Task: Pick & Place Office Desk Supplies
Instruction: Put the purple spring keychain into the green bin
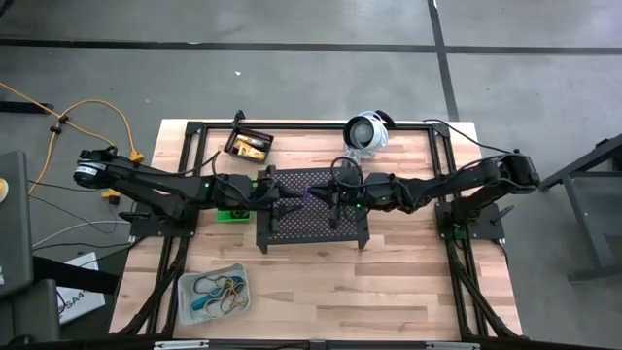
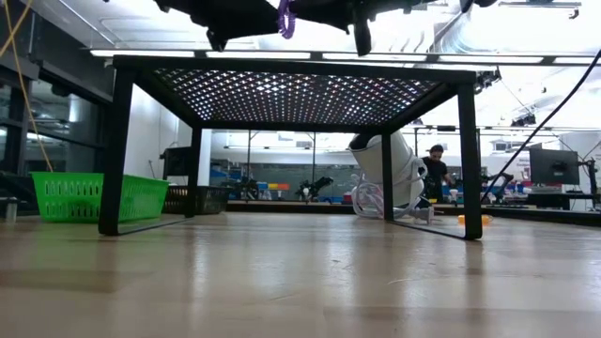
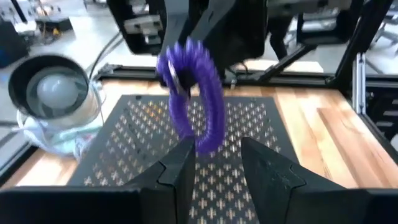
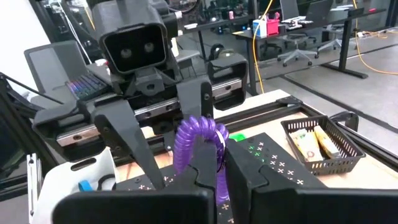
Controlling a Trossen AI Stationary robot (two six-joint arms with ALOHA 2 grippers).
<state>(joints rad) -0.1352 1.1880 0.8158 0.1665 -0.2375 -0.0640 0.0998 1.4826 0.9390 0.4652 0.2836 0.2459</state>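
The purple loop [image 4: 200, 144] hangs at frame centre above the black perforated stand [image 1: 311, 209], pinched in the right gripper [image 4: 221, 163] fingers. The left gripper [image 3: 214, 163] faces it, fingers parted around its lower end, not yet gripping. At lower left, the clear bin [image 1: 214, 292] already holds bands; this loop remains to be binned.

Almost no readable text, label, brand, number or sign appears in any view. A sheet of paper [image 1: 73, 299] lying at the table's left edge, seen from above, carries dark letters too small to make out with certainty. The yellow items in the black bin [image 4: 323, 148] bear print that is too blurred to read.
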